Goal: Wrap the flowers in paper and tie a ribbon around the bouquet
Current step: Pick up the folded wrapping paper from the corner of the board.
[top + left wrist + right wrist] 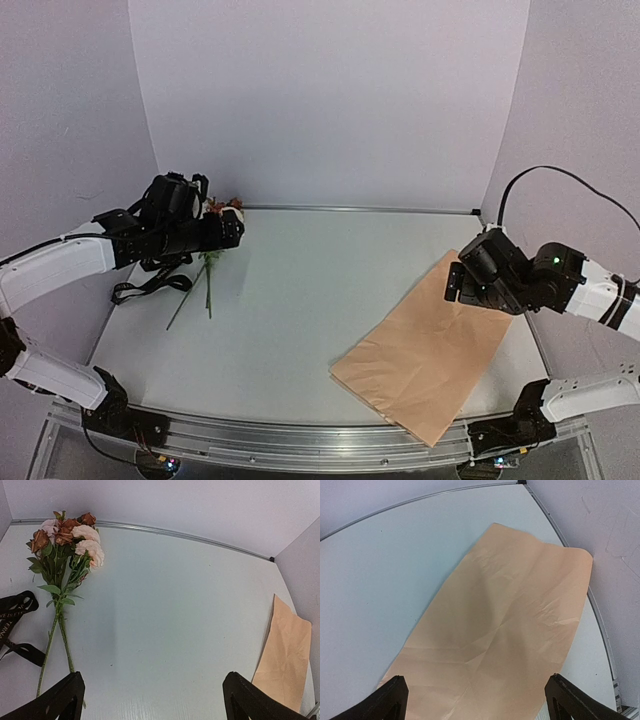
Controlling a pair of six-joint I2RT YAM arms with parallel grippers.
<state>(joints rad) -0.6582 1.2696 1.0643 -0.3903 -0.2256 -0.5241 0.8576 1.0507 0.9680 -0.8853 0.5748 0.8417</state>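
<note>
Left gripper [152,696]: stood wide open, empty, by flowers [64,540], 10 o'clock.
Right gripper [476,695]: gaped empty over paper [510,615], 4 o'clock.
Risk: thin stems could slip; flat paper could crease.

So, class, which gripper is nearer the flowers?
Left. The left gripper hovers by the flowers at the far left; the right gripper is across the table, over the paper.

White table [300,300], pale walls [330,100] on three sides, aluminium rail [300,440] along near edge.
</note>
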